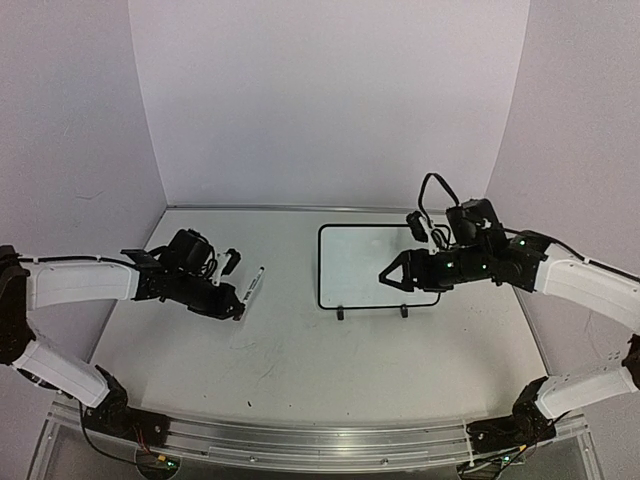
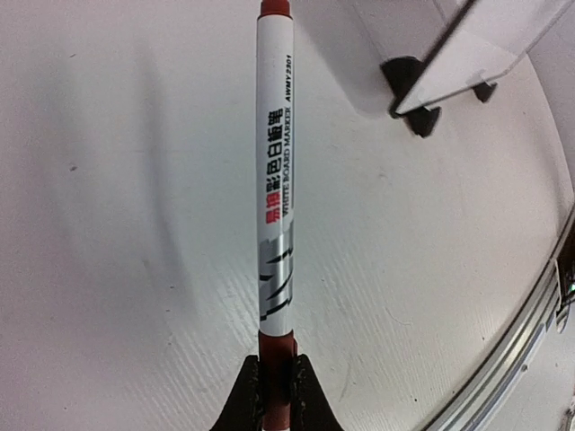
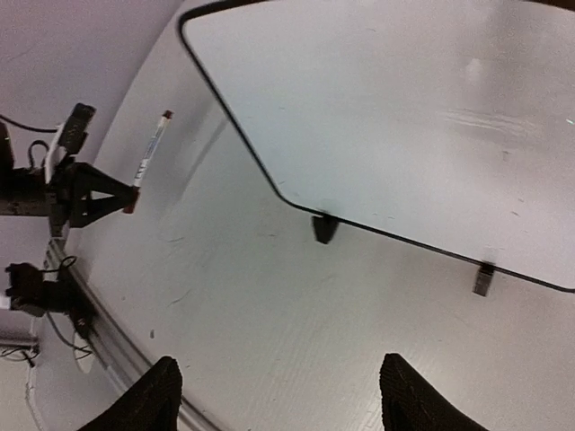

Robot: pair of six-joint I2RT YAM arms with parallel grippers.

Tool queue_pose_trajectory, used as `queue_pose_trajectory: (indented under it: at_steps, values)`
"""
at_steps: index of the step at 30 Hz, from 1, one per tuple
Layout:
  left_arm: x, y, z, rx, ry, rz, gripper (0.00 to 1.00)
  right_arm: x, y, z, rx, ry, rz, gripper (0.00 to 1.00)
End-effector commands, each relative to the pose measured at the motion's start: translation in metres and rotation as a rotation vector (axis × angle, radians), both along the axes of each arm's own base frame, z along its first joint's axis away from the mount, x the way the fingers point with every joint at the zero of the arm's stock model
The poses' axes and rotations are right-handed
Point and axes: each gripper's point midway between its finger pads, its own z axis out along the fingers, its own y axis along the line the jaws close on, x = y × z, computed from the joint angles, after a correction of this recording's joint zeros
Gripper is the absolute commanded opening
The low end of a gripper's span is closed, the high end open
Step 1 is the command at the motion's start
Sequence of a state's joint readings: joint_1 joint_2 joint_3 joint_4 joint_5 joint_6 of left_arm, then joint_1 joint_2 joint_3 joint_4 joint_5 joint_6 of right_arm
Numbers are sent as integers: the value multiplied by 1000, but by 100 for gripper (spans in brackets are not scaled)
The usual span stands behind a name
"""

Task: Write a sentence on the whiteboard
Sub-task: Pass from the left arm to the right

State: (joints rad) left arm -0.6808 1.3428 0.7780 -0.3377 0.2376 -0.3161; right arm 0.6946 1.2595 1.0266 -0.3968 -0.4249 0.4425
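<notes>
Top external view: the whiteboard sits on the worktop right of centre, propped on its two little black feet, and its face is totally blank. There's no sentence on it, not one stroke. The right wrist view agrees, just clean white inside the black border. So I'd call this the very start of the writing: tool in hand, zero words down.

My left fingers are clamped shut on the marker. They pinch it at one dark red end, with the white barrel sticking straight out ahead of me. It's a whiteboard marker, going by the print on the barrel. The far end is dark red too, and I honestly can't tell if that's a cap or the bare tip. The marker is well to the left of the board, not over it.

My right fingers are spread wide with nothing between them, hanging over the near right part of the board. I can't tell for sure whether they touch it, but it looks like they don't.

What's left, as I read it, is pretty much everything. I need to bring the marker across to the board, sort out the cap if there is one, then write the whole sentence. My guess is the right side is there to steady the board while I do it.
</notes>
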Motion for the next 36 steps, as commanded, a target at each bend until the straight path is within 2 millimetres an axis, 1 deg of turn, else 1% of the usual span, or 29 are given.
queue_pose_trajectory:
  at_steps: [1,3,5,8,11,12,13,14,17,21,28,30,33,36]
  values:
    - [-52,-46,35,-77,-86,-298,0,-42,40,21,157,172,309,70]
    - [-74,-63,47,-112,-100,-393,0,-44,48,27,189,204,348,71]
    - [-95,-77,55,-138,-107,-473,0,-45,53,29,206,233,373,72]
    - [-121,-94,64,-163,-99,-574,0,-50,57,21,215,289,401,73]
    - [-142,-109,69,-207,-51,-660,0,-59,61,9,211,343,429,74]
    - [-147,-114,73,-226,-33,-689,0,-64,63,5,208,361,443,71]
    - [-152,-118,75,-236,-20,-711,0,-69,65,2,204,376,455,67]
    - [-156,-122,76,-242,-12,-731,0,-73,67,-2,199,389,467,64]
    - [-162,-128,79,-258,0,-769,0,-85,74,-12,180,420,498,59]
    - [-166,-129,81,-269,9,-791,0,-94,76,-26,160,458,519,59]
    - [-166,-130,81,-270,19,-794,0,-118,85,-38,152,519,604,59]
    - [-166,-130,77,-257,27,-796,0,-120,87,-42,147,530,613,58]
    - [-166,-130,73,-240,40,-801,0,-123,92,-44,148,536,635,55]
    - [-167,-131,73,-240,46,-805,0,-128,97,-45,148,551,657,51]
